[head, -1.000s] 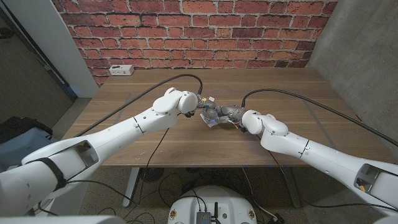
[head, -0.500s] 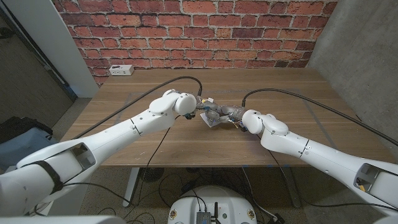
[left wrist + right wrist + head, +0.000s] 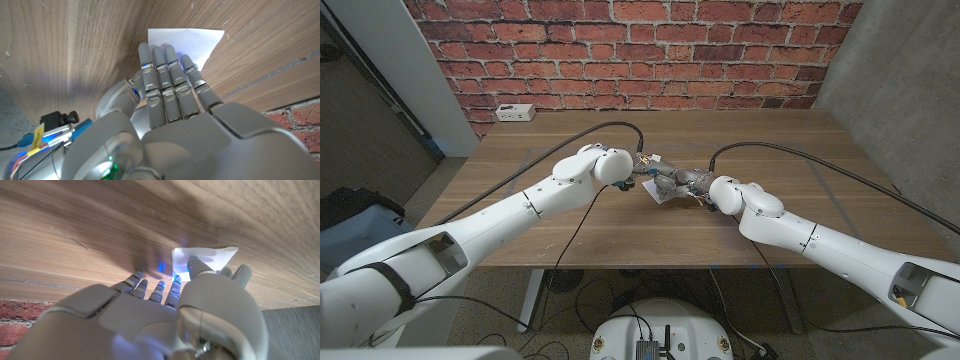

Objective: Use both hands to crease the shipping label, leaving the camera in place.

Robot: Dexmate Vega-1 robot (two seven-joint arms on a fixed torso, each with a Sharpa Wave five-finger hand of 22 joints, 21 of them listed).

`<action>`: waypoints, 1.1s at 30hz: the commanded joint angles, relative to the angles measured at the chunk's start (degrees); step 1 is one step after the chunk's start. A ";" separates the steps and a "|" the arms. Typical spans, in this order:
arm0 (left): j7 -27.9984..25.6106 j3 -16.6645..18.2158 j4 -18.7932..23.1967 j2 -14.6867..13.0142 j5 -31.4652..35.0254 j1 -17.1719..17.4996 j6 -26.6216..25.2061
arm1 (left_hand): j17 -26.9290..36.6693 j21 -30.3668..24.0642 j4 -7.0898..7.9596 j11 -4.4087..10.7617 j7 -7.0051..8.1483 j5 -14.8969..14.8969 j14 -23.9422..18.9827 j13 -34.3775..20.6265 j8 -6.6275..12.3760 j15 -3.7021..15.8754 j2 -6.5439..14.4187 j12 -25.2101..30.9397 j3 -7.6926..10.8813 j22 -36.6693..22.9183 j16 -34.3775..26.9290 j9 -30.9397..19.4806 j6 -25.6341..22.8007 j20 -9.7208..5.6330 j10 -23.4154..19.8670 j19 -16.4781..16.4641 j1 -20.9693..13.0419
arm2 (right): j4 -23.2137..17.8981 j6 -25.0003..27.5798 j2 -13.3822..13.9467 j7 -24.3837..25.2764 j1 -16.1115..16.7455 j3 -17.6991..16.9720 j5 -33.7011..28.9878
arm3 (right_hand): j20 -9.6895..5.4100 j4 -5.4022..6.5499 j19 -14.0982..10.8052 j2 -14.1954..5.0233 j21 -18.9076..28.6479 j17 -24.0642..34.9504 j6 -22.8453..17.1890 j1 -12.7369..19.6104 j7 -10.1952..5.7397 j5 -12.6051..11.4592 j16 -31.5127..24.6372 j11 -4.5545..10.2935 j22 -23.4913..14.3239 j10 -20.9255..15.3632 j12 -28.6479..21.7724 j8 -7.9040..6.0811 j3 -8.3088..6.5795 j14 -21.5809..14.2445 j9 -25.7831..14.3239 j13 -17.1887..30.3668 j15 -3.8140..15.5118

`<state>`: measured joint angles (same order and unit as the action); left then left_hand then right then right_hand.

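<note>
White shipping label (image 3: 186,41) under both robot hands

My head view looks down from above and behind both arms across the whole table (image 3: 570,225) toward the brick wall (image 3: 640,50), from well back. My left wrist view looks close along the back of the left robot hand (image 3: 170,85) at the tabletop; my right wrist view does likewise over the right robot hand (image 3: 165,305). All three views share the white shipping label (image 3: 185,42) at table centre.

Left robot hand (image 3: 638,170) farther left.
</note>
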<state>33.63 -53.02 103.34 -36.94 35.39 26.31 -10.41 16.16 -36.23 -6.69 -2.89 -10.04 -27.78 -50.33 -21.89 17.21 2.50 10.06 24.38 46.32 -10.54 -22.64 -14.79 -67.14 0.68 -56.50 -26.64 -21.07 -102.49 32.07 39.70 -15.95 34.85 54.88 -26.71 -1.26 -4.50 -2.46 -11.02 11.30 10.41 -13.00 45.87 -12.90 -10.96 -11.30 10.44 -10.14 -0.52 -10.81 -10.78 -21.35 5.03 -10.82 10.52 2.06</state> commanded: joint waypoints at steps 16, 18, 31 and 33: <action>5.72 -3.98 -1.49 1.86 3.52 -2.68 -3.80 | -3.72 -1.60 -0.91 0.35 1.31 -1.28 -0.09 -1.17 -0.48 0.59 -1.37 -0.76 2.46 -0.17 2.73 0.14 0.82 -1.01 0.90 -3.27 0.08 | -0.67 -0.05 0.38 0.34 0.38 -0.32 0.36 | 0.34 0.19 -0.53 0.21 0.42 0.10 -0.64 0.29 0.07 -0.27 -0.20 0.32 -0.13 -0.10 -0.16 -0.14 -0.37 -0.19 -0.14 0.10 2.79; 5.91 -4.08 -1.56 1.93 3.58 -2.73 -3.87 | -3.90 -1.63 -0.91 0.30 1.40 -1.31 -0.18 -1.06 -0.57 0.57 -1.40 -0.89 2.53 -0.16 2.84 0.21 0.89 -1.07 0.91 -3.34 0.14 | -0.74 0.01 0.42 0.35 0.43 -0.34 0.35 | 0.28 0.21 -0.52 0.20 0.42 0.10 -0.65 0.29 0.07 -0.27 -0.20 0.34 -0.13 -0.13 -0.17 -0.15 -0.38 -0.18 -0.14 0.10 2.87; 5.25 -3.50 -0.34 1.40 3.44 -1.82 -4.26 | -5.06 -1.21 -0.40 0.32 1.30 -1.35 -0.81 -0.65 -0.97 0.50 -1.37 -1.45 2.88 -0.17 3.78 0.81 0.49 -0.56 0.32 -1.99 0.95 | -1.31 0.27 0.67 0.50 0.71 -0.37 0.09 | 0.29 0.25 -0.50 0.18 0.42 0.09 -0.72 0.41 0.07 -0.26 -0.19 0.41 -0.13 -0.08 -0.13 -0.17 -0.48 -0.19 -0.14 0.10 2.83; 3.62 -2.61 0.36 0.86 2.77 -0.97 -3.80 | -4.62 -0.51 0.13 -0.31 1.00 -1.00 -0.29 -0.84 -1.23 -0.20 -0.87 -1.76 2.25 -0.20 3.83 0.95 0.73 0.60 0.81 0.02 1.26 | -1.40 0.34 0.68 0.59 0.76 -0.34 -0.06 | 0.30 0.26 -0.49 0.19 0.42 0.09 -0.72 0.42 0.07 -0.26 -0.19 0.43 -0.13 -0.08 -0.13 -0.17 -0.49 -0.19 -0.14 0.10 2.80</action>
<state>39.49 -57.02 102.13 -35.08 38.99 23.72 -14.34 11.15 -37.37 -7.19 -2.46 -8.88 -29.24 -50.89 -22.42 16.30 3.07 8.84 22.98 48.98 -10.66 -18.95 -13.83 -66.42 0.34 -55.82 -28.39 -20.46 -103.52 32.21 40.21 -15.59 35.37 54.58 -26.45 -1.25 -4.34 -2.48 -11.03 11.40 10.41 -13.22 45.87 -12.67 -11.13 -11.30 10.44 -9.98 -0.52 -10.82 -10.78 -21.34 5.03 -10.83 10.52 2.06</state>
